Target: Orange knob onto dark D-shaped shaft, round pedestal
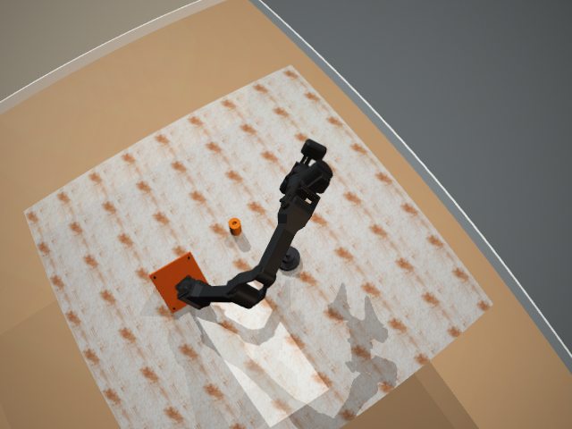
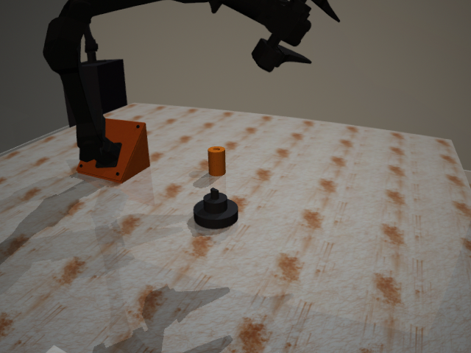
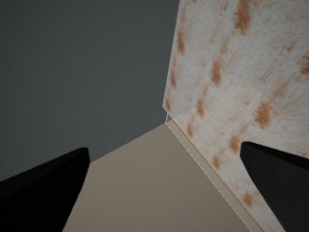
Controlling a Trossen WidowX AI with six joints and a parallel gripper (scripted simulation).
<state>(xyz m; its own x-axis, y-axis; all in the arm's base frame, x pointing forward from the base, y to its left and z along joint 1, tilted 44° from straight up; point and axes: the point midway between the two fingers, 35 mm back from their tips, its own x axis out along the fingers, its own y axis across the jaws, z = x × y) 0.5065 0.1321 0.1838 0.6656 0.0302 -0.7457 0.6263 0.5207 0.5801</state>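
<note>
Knob (image 2: 216,161): orange, a short stiff cylinder, likely light, with smooth and possibly slippery sides. Best taken across its round wall, about mid-height, leaving the bore free. It stands upright on the mottled table (image 2: 342,228), long axis vertical, hole facing up, just behind the dark pedestal (image 2: 215,213) and apart from it. Shaft (image 2: 214,193) points straight up; its flat side cannot be made out. Gripper (image 2: 300,36) hangs high above the table, well away from the knob, jaws spread wide and holding nothing.
</note>
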